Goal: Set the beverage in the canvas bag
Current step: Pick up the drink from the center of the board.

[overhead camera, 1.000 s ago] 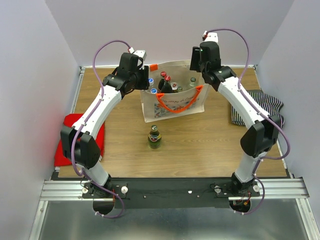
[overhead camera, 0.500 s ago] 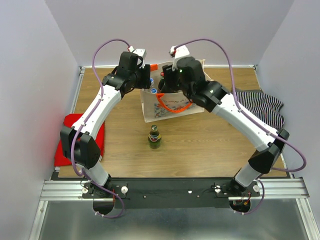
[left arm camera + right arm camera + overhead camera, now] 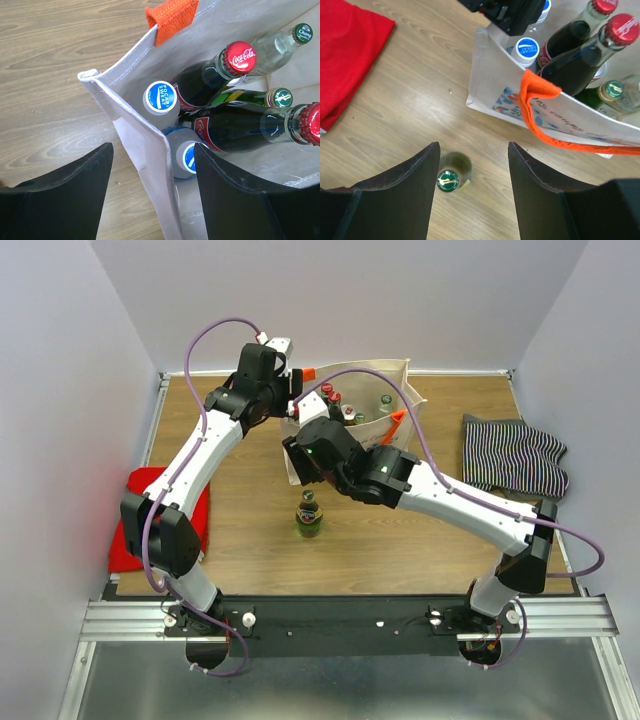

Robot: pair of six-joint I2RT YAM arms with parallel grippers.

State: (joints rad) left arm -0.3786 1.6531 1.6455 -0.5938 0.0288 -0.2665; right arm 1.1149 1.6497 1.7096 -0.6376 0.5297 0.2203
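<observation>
The beverage, a green glass bottle (image 3: pixel 309 514) with a green cap, stands upright on the wood table in front of the canvas bag (image 3: pixel 340 453). In the right wrist view the bottle (image 3: pixel 449 179) sits just inside my left finger. My right gripper (image 3: pixel 472 195) is open and empty above it (image 3: pixel 303 472). The cream bag (image 3: pixel 545 112) with an orange handle (image 3: pixel 534 102) holds several bottles. My left gripper (image 3: pixel 152 170) is open, its jaws straddling the bag's left wall (image 3: pixel 145 150) at the rim (image 3: pixel 293 403).
A red cloth (image 3: pixel 135 520) lies at the table's left edge and shows in the right wrist view (image 3: pixel 345 60). A striped cloth (image 3: pixel 515 455) lies at the right. Red-capped cola bottles (image 3: pixel 210 82) and blue-capped bottles (image 3: pixel 161 97) fill the bag.
My right arm has swung from the bag's back right corner, over the bag, to its front left above the green bottle. The orange handle has not shifted. The left arm has not moved.
</observation>
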